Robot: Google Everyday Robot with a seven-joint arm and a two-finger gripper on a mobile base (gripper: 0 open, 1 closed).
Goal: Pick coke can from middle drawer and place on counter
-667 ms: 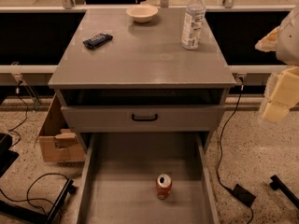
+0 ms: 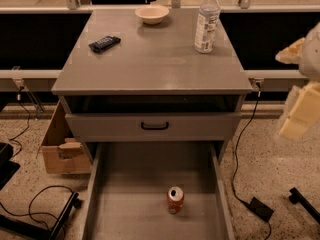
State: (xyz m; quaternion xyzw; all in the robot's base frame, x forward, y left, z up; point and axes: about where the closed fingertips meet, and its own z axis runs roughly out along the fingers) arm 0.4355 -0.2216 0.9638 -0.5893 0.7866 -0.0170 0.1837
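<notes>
Item: can (image 2: 175,199). Small, red body, silver top with the opening visible, pale lettering on the side. It stands upright on the floor of the pulled-out drawer (image 2: 130,194), slightly toward 3 o'clock of the floor's centre and apart from both side walls. Nothing touches it.

Drawer: wide, grey, flat floor, thin low walls. At 12 o'clock from the can is a closed drawer front (image 2: 100,126) with a black handle (image 2: 154,126).

Counter (image 2: 150,64): grey, slightly glossy, above that front. On it are a bottle (image 2: 207,21) at 1 o'clock, a bowl (image 2: 152,14) at 12 and a dark remote (image 2: 104,43) at 10, all well apart.

Gripper (image 2: 300,111): cream-coloured, at 3 o'clock of the view, off the cabinet's side, well apart from the can and above floor level. It stands fully open. It does not hold the can.

Surroundings: a cardboard box (image 2: 60,151) on the floor at 9 o'clock of the drawer.
</notes>
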